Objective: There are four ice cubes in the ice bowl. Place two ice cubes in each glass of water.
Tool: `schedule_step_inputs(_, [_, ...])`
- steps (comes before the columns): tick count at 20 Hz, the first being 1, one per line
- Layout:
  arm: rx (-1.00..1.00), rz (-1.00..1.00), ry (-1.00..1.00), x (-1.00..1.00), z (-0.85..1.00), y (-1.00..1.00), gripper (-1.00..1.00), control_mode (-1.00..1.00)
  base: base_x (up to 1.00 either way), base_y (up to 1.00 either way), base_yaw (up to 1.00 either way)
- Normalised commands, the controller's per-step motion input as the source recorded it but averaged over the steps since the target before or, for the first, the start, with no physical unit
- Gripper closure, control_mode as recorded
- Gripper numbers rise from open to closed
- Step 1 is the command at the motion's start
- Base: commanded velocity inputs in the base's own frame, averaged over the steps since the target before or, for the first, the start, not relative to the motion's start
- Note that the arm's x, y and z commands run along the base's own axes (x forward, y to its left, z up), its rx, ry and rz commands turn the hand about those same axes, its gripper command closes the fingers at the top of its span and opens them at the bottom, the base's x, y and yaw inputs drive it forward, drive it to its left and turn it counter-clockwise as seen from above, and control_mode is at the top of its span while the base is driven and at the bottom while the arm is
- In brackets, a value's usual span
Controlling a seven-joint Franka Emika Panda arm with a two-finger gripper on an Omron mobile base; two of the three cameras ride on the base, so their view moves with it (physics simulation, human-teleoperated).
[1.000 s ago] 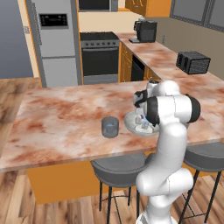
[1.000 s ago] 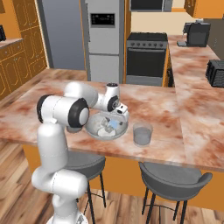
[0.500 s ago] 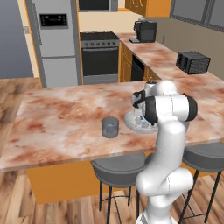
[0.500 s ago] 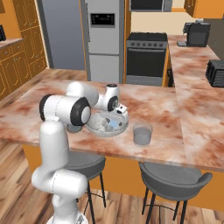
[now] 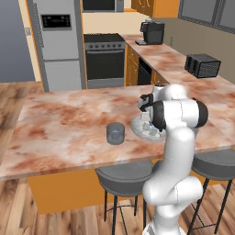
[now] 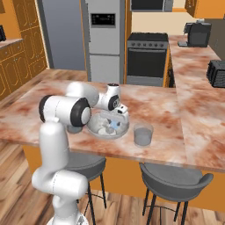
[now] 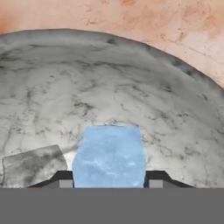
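Note:
The ice bowl [image 7: 131, 78] is wide, grey and speckled, and it sits on the island counter [image 5: 69, 124]. My gripper [image 7: 109, 178] is down inside it, shut on a pale blue ice cube [image 7: 109, 153] with a dark fingertip [image 7: 61, 177] against each side. A greyer ice cube [image 7: 33, 165] lies to its left. From the base, the gripper [image 6: 117, 118] reaches into the ice bowl [image 6: 94, 131] among the ice cubes [image 6: 104, 130]. One glass of water [image 5: 115, 133] stands left of the ice bowl [image 5: 137, 127]. Another glass of water [image 6: 143, 134] stands to its right.
Two bar stools [image 6: 173, 178] stand under the counter's near edge. A toaster [image 5: 202, 65] and a coffee machine [image 5: 152, 33] sit on the side counter at the right. A fridge [image 5: 57, 43] and an oven [image 5: 105, 59] line the far wall.
The jaws have closed from wide open onto the sides of the blue ice cube. The hand has sunk slightly into the bowl. The glasses have not moved, but the bowl has shifted slightly.

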Motion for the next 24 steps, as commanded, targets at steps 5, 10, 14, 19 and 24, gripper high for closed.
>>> schedule_step_inputs(5, [0.08,-0.02,0.0,-0.58,0.57,0.07,1.0,-1.0,0.0,0.0,0.0])
schedule_step_inputs(10, [0.01,0.0,0.0,-0.28,1.0,0.6,1.0,-1.0,0.0,0.0,0.0])
schedule_step_inputs(14, [0.0,0.0,0.0,-0.03,0.8,1.0,1.0,-1.0,0.0,0.0,0.0])
schedule_step_inputs(19, [0.0,0.0,-0.01,-0.02,0.22,1.0,1.0,-1.0,0.0,0.0,0.0])
schedule_step_inputs(24, [0.0,0.0,-0.04,-0.19,-0.07,1.0,1.0,-1.0,0.0,0.0,0.0])
